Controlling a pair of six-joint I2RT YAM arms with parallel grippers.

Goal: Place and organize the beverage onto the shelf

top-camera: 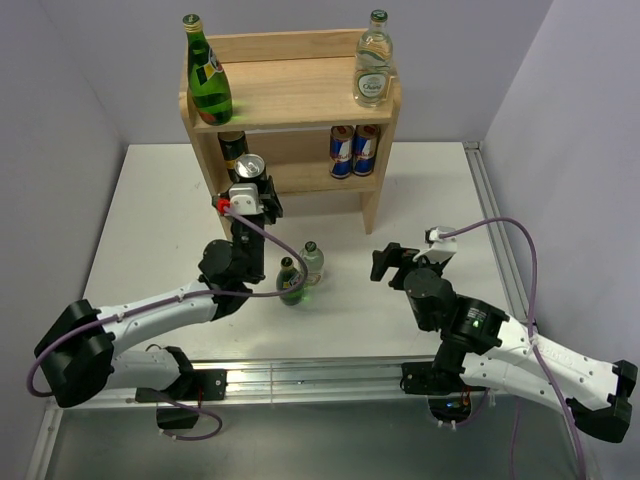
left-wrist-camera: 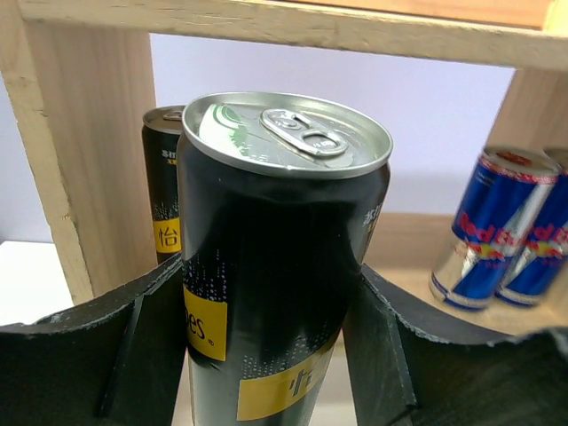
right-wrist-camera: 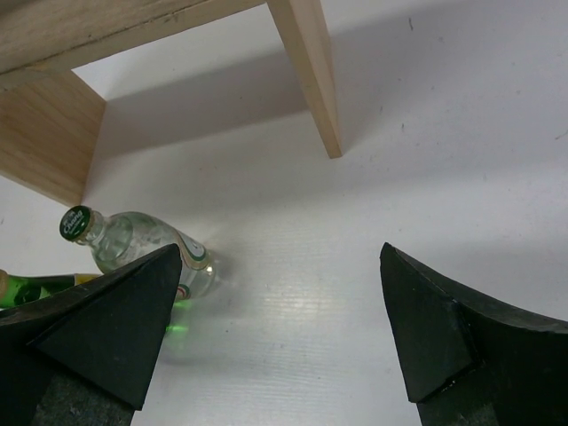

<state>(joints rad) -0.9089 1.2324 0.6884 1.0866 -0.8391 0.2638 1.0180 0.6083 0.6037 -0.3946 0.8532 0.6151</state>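
Observation:
My left gripper [top-camera: 250,186] is shut on a black can with yellow labels [left-wrist-camera: 284,257], held upright at the front of the lower tier of the light-wood shelf [top-camera: 290,92]. A second black can [left-wrist-camera: 163,191] stands behind it by the left side panel, and two blue-and-silver cans [left-wrist-camera: 490,232] stand at the right of that tier. On the top board are a green bottle [top-camera: 208,75] and a clear bottle [top-camera: 373,65]. A small green bottle [top-camera: 291,282] and a small clear bottle [top-camera: 312,263] stand on the table. My right gripper [top-camera: 393,262] hangs open to their right, holding nothing.
The shelf's right side panel [right-wrist-camera: 311,80] comes down to the white table [top-camera: 440,200] just ahead of my right gripper [right-wrist-camera: 280,328]. The small clear bottle [right-wrist-camera: 133,244] shows beside its left finger. Grey walls close in the table at the back and sides.

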